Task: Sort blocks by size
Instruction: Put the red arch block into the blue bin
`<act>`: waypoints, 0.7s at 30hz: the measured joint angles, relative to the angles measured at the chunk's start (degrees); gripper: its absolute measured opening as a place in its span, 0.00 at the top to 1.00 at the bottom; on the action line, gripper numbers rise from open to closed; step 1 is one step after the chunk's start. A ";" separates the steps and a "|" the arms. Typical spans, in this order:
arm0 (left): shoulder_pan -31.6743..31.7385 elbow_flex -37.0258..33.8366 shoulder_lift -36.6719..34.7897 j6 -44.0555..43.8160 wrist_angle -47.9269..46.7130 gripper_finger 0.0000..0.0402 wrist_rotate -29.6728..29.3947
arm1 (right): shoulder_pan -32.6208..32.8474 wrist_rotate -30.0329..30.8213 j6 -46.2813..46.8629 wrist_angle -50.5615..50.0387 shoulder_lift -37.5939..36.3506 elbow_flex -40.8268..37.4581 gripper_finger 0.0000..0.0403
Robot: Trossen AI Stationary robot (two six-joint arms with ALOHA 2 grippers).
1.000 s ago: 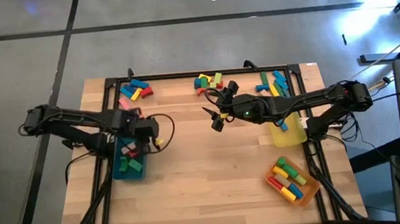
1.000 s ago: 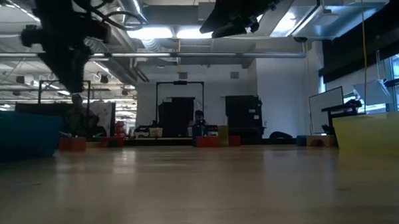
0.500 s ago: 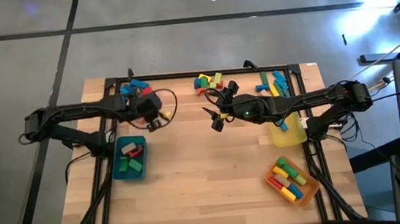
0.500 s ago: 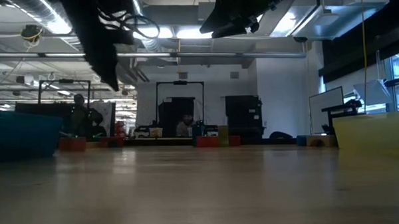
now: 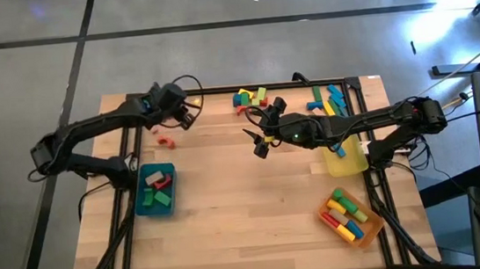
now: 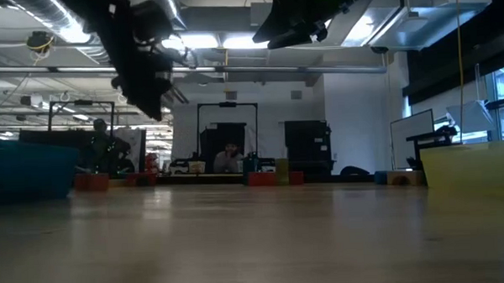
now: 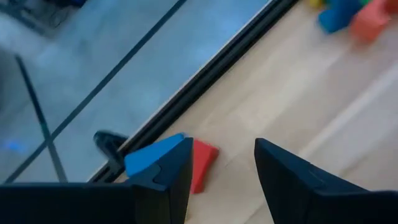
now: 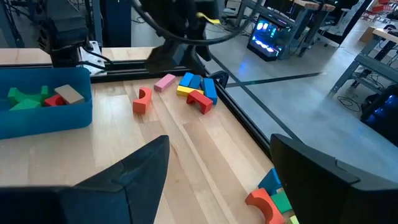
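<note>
Partly sorted is how the blocks appear: some green and red ones [image 5: 155,188] are seen in the teal tray [image 5: 143,206] near the bench's left edge, one blue piece lies in the yellow tray [image 5: 349,165] at the right edge, and cylinders fill the orange tray [image 5: 371,225] towards the near right corner. Three loose heaps are left along the far edge, at its left end [image 8: 194,88], middle [image 5: 251,97] and right end [image 5: 326,100], and a red arch [image 5: 165,142] lies alone. The left end effector [image 5: 182,115] is held released over the left heap, empty; the right end effector [image 5: 260,138] waits, spread and empty, over the bench's middle. Nothing is seen blocking either reach.
</note>
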 joint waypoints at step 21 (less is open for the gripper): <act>11.32 -0.84 18.08 4.09 1.48 0.61 6.37 | 0.00 0.02 0.00 0.04 0.00 0.00 0.30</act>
